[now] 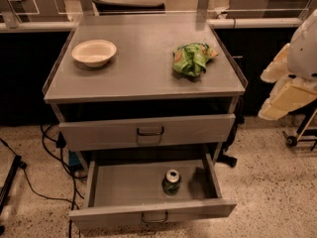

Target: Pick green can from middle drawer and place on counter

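Observation:
The green can [172,181] stands upright inside the open middle drawer [124,185], right of the drawer's centre, silver top and pull tab facing up. The drawer is pulled out at the bottom of the view, with its low front panel and loop handle [154,216] nearest me. The counter [143,68] is the grey cabinet top above it. My gripper [283,89], cream and white, hangs at the right edge of the view, beside the cabinet's right side at about counter height, well away from the can and holding nothing that I can see.
A pale bowl [94,52] sits on the counter's left back part, and a green-and-yellow foil snack bag [191,58] lies on its right. A taller drawer front [146,131] with a loop handle is above the open drawer. Black cables [49,133] lie on the speckled floor at left.

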